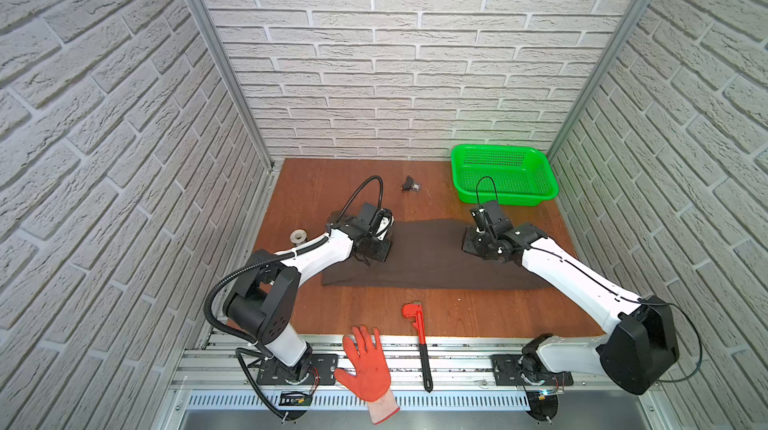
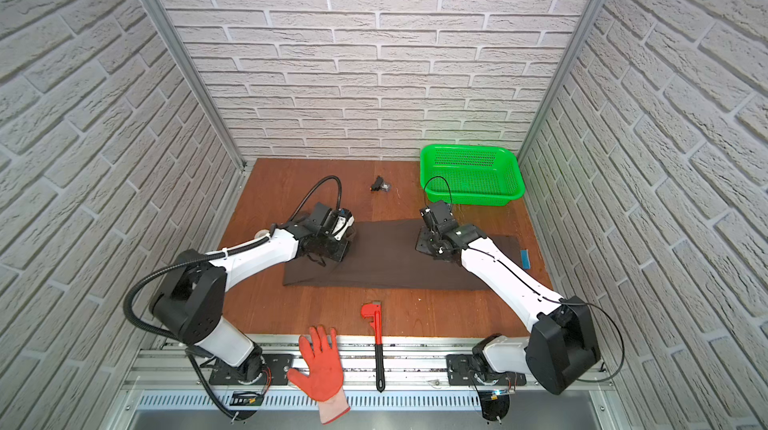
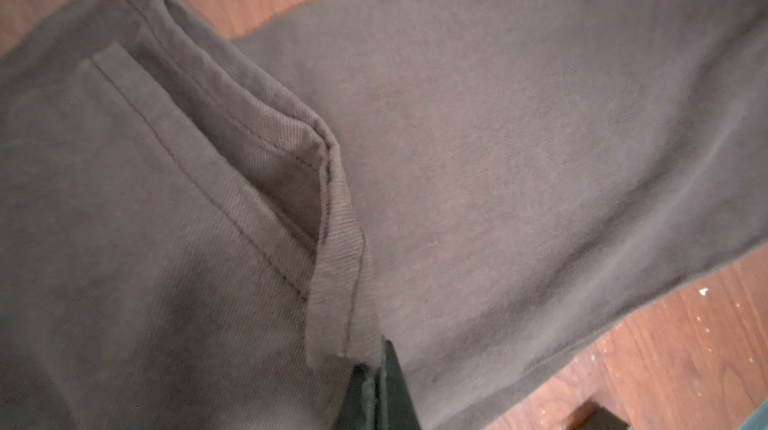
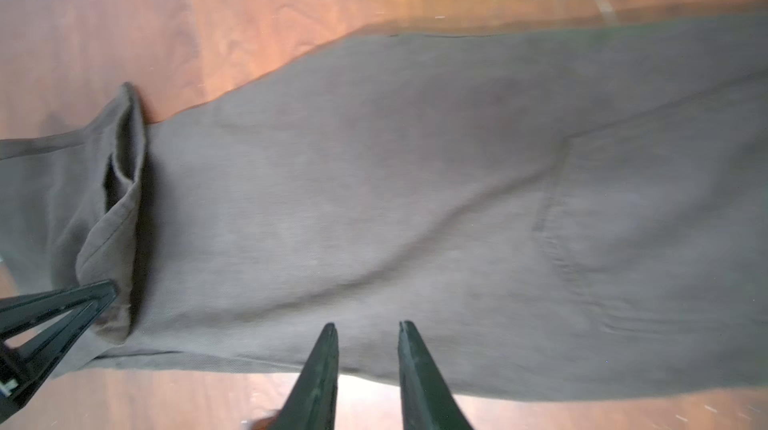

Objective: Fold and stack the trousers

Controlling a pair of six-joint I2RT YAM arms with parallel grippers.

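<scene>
Across the centre of both top views, the trousers (image 1: 432, 257) lie flat on the brown worktop (image 1: 332, 183), stretched from left to right as 1 long dark brown band. At their left end, your left fingers (image 3: 395, 386) are pressed together on a stitched hem of the cloth. That hem stands up off the layer beneath and folds back toward the tips. Over the right part of the trousers, your right fingers (image 4: 324, 365) stand a narrow gap apart with nothing between them. Their tips are over the edge of the cloth; they do not touch it. A green basket (image 1: 505, 174) sits at the upper right of the worktop, apart from the trousers. Below the trousers, a red pipe wrench (image 1: 419, 324) lies at lower centre, with an orange glove (image 1: 368, 365) just left of it.
</scene>
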